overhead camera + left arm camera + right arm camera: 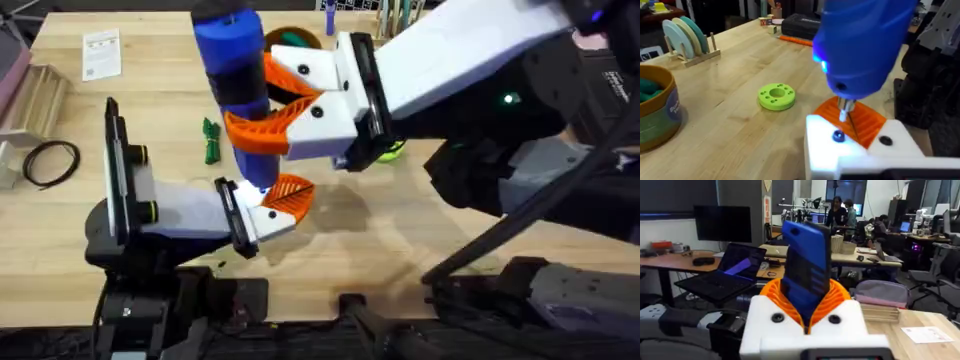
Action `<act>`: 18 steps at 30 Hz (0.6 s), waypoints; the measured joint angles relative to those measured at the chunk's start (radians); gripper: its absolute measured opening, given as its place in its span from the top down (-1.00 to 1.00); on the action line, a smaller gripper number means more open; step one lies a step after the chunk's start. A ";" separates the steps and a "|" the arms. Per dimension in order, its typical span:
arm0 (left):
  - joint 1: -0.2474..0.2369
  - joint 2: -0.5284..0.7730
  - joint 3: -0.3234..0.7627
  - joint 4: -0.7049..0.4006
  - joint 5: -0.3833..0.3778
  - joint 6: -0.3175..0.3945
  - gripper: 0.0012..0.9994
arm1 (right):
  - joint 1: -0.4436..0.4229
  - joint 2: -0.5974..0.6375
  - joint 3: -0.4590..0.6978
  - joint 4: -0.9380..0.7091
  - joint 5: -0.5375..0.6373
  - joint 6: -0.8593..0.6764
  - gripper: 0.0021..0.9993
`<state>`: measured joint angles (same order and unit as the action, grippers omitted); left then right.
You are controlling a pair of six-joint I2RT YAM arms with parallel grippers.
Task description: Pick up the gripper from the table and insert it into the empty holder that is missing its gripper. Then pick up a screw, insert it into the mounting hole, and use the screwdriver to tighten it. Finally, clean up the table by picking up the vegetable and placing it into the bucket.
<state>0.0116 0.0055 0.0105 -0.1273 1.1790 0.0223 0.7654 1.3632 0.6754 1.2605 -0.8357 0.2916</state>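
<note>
While the right gripper (262,105) clamps its orange pads (262,132) on both sides of the blue screwdriver (233,55) and holds it upright, the metal bit (844,109) points down at a dark screw (838,136) in the white holder (840,150), w/ the orange gripper (860,119) seated just behind it. A light glows on the screwdriver's body in the left wrist view. Left gripper (272,207) sits low over the table (400,230), directly under the tool; can't tell how wide its fingers stand or whether they hold anything. The vegetable (210,140) lies on the wood, left of the screwdriver in the overhead view, apart from both arms. The bucket (655,107) stands on the table w/ teal toy food inside; a lime green disc (776,96) lies flat btwn it and the holder.
</note>
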 joint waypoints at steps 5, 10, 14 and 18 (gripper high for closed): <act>0.000 0.000 0.000 0.000 0.000 0.000 0.99 | 0.000 0.000 0.000 0.000 0.000 0.000 0.96; 0.000 0.000 0.000 0.000 0.000 0.000 0.99 | 0.015 0.000 0.000 0.000 0.000 -0.010 0.96; 0.000 0.000 0.000 0.000 0.000 0.000 0.99 | 0.033 0.000 0.000 0.000 0.000 -0.031 0.96; 0.000 0.000 0.000 0.000 0.000 0.000 0.99 | 0.037 0.000 0.000 0.000 0.000 -0.039 0.96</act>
<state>0.0116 0.0052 0.0105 -0.1276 1.1790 0.0223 0.8024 1.3633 0.6754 1.2602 -0.8359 0.2528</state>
